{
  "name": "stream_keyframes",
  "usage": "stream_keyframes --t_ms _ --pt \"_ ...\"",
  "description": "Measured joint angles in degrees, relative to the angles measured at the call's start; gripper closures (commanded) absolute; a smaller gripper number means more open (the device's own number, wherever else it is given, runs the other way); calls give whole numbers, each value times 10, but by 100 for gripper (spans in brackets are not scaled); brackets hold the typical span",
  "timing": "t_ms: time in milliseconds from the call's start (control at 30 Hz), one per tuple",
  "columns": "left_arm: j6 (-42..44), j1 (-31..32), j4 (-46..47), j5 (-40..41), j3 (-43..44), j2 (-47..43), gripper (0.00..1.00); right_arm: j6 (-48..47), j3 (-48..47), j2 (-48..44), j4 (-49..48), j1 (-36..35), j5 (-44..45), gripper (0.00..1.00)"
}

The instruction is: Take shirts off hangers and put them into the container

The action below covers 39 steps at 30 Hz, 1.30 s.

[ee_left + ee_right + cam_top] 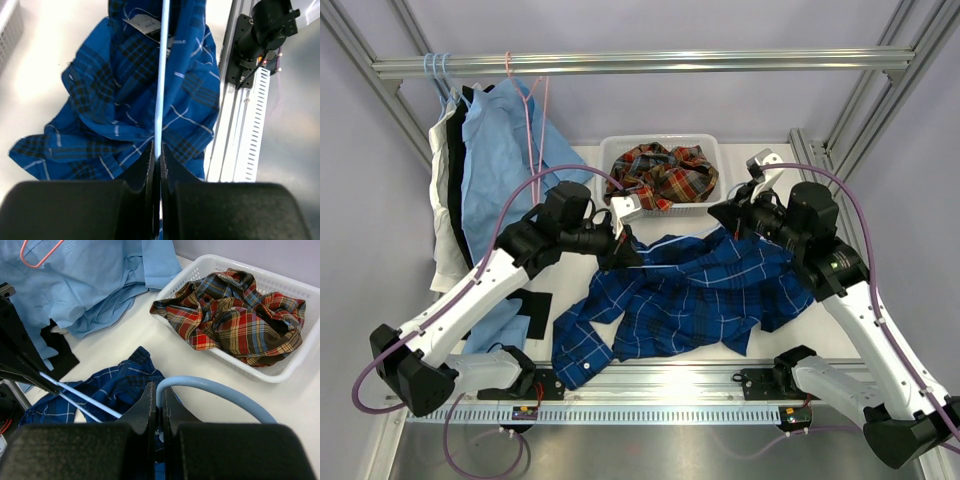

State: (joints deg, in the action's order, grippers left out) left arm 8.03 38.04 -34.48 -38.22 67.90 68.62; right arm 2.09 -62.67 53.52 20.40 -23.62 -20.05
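Navy cloth with thin light checks lies crumpled and loosely folded on the white table [582, 158]. This is the dark blue shirt [690, 295], spread between the two arms, just in front of the basket. A pale blue hanger [161, 75] of thin, smooth wire runs across it.

The left gripper [160, 156] is clenched on one corner of that hanger, its black fingers pressed together with the corner between them. The right gripper [160, 392] is clamped on the hanger's thicker curved hook, jaws likewise tight.

One red-orange-navy plaid shirt [660, 175] sits bunched inside the container [660, 139], a shallow white plastic basket with rounded corners and perforated walls, at the far side of the table.

On the metal rail [670, 63] at the far left hang three kinds of cloth, one behind another: light blue [495, 150] in soft folds, then black [455, 170], then white [440, 200]. How many garments each layer holds cannot be told. One pink hanger [533, 120], a thin triangle with a hooked top, hangs in front of the light blue cloth.
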Motion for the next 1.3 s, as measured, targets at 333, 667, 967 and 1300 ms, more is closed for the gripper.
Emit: stream_keyframes --t_ms 333,667,967,1300 --pt "-15 3 -1 53 0 -16 100 16 33 -6 -7 2 15 22" --pt "-52 3 -20 162 -1 -78 100 54 128 -42 5 2 94 4" --pt "-65 3 -76 213 18 -116 100 120 167 11 7 2 243 4" --pt "-73 3 -155 315 57 -207 100 195 176 103 35 18 329 6"
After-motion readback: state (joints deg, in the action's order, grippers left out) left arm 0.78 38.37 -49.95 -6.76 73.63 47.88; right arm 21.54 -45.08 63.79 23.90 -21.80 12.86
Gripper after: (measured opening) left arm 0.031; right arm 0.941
